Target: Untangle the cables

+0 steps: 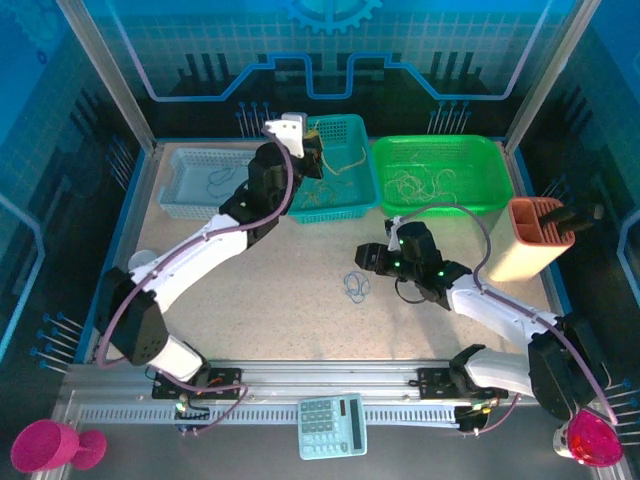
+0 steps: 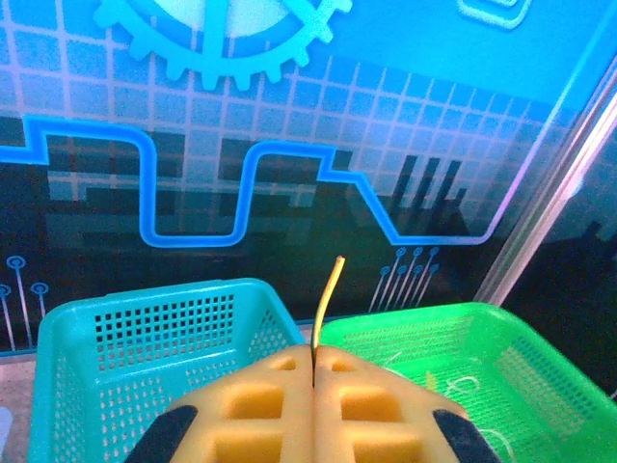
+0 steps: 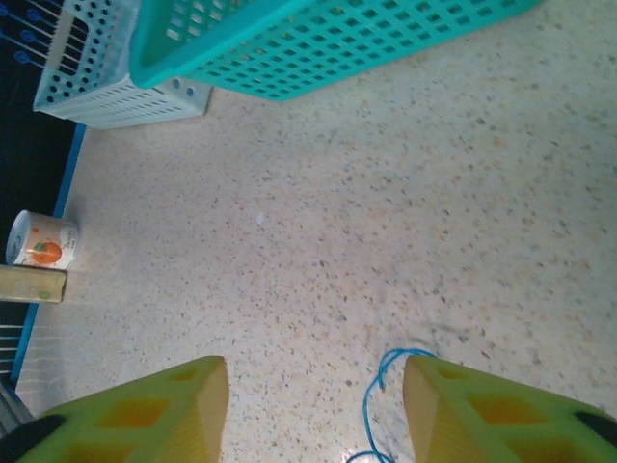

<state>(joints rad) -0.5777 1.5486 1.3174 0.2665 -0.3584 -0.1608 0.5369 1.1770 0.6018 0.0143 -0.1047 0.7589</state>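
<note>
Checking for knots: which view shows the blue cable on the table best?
Top external: the whole blue cable lies looped on the table. The right wrist view crops it at the bottom edge, by the open right gripper.

On table (image 1: 280, 290) — loose cable (image 1: 355, 287) before middle basket (image 1: 330, 212); other cables (image 1: 425, 182) in right basket (image 1: 440, 208).

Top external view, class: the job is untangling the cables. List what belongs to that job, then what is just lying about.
Job: blue cable on the table; yellow cable pinched in the left gripper; open right gripper; tangled cables in the green basket; teal basket.
Lying about: calculator; orange holder; left pink goblet; right pink goblet; small can.
</note>
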